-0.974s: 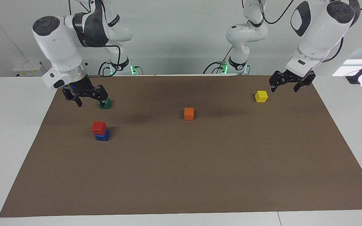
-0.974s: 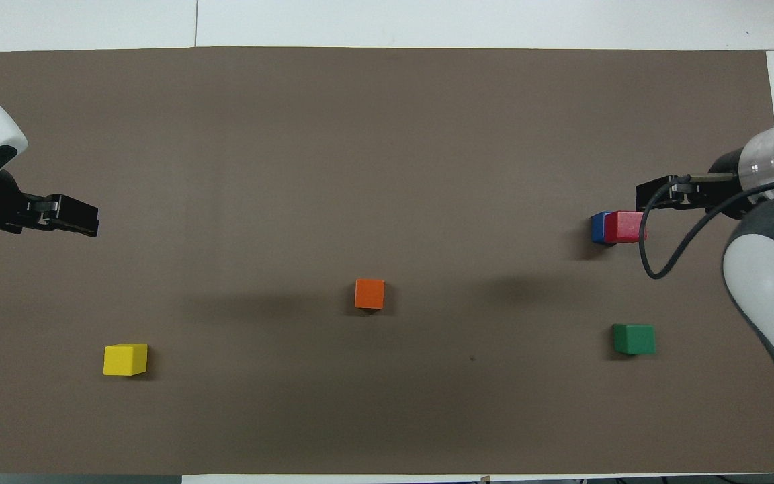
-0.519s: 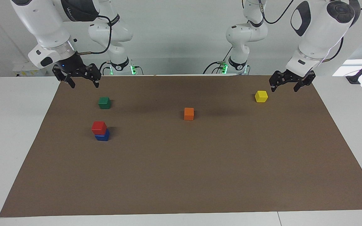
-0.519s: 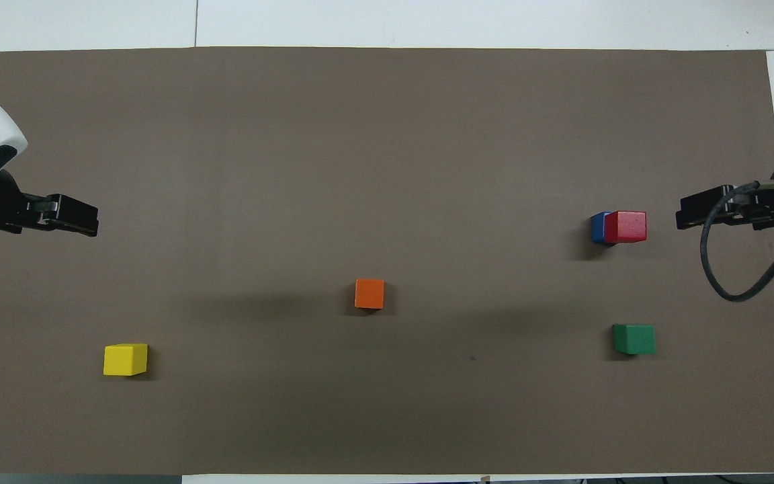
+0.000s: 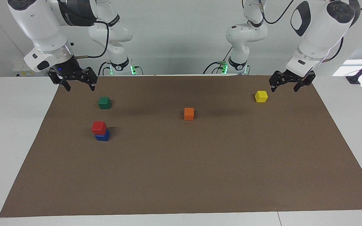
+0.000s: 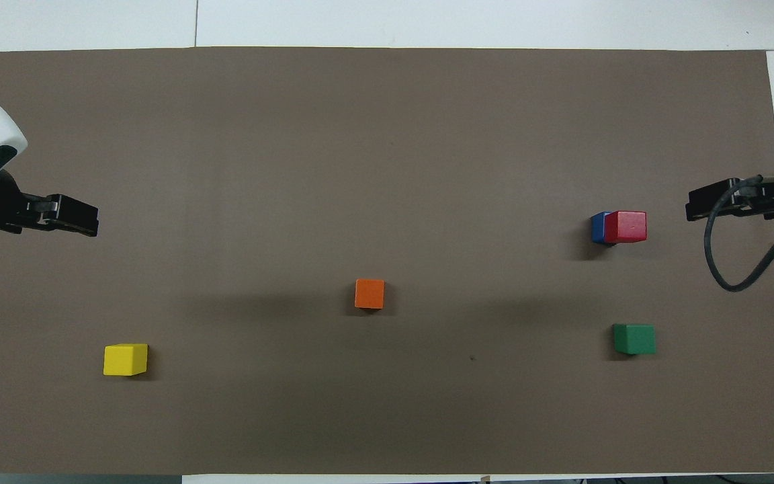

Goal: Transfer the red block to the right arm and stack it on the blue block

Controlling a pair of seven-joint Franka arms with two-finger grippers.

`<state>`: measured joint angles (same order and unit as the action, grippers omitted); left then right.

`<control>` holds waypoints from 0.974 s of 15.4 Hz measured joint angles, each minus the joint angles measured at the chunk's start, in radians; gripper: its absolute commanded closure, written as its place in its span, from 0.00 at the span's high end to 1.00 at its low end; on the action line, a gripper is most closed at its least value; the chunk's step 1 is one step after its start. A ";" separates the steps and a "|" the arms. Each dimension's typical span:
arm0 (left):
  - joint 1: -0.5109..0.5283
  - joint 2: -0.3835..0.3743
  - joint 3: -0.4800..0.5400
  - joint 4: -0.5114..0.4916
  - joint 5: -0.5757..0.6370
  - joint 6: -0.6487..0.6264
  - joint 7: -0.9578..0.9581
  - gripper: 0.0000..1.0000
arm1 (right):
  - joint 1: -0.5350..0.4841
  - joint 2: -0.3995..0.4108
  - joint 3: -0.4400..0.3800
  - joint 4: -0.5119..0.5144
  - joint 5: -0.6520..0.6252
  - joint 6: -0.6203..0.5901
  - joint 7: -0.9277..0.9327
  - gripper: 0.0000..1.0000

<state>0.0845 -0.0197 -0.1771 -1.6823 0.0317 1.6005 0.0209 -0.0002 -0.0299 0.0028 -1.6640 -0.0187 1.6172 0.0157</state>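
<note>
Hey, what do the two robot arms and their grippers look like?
Both arms are glossy white with rounded joints and dark grey caps and panels. Each ends in a black two-finger gripper: right gripper, left gripper. Black cables loop along both arms. A small blue light glows at the right arm's wrist.

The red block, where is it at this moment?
The red block sits on the blue block, toward the right arm's end of the table and farther from the robots than the green block. No gripper touches it.

Both arms are glossy white with dark grey joint caps and black cables looping along them. Each ends in a black hand with 2 fingers; the right hand (image 5: 78,84) shows a small blue light at its wrist, the left hand (image 5: 284,85) shows none.
</note>
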 measured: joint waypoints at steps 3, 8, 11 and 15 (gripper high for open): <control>0.000 0.000 0.000 0.000 0.000 0.000 0.000 1.00 | -0.003 0.001 0.000 0.000 -0.013 0.010 -0.001 1.00; 0.000 0.000 0.000 0.000 0.000 0.000 0.000 1.00 | -0.007 0.002 0.000 0.000 -0.013 0.007 -0.001 1.00; 0.000 0.000 0.000 0.000 0.000 0.000 0.000 1.00 | -0.007 0.002 0.000 0.000 -0.013 -0.016 -0.002 1.00; 0.000 0.000 0.000 0.000 0.000 0.000 0.000 1.00 | -0.007 0.002 0.000 0.000 -0.013 -0.042 -0.002 1.00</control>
<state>0.0845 -0.0200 -0.1771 -1.6823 0.0317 1.6005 0.0207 -0.0070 -0.0284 0.0029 -1.6640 -0.0320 1.5751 0.0136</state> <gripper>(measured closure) 0.000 0.000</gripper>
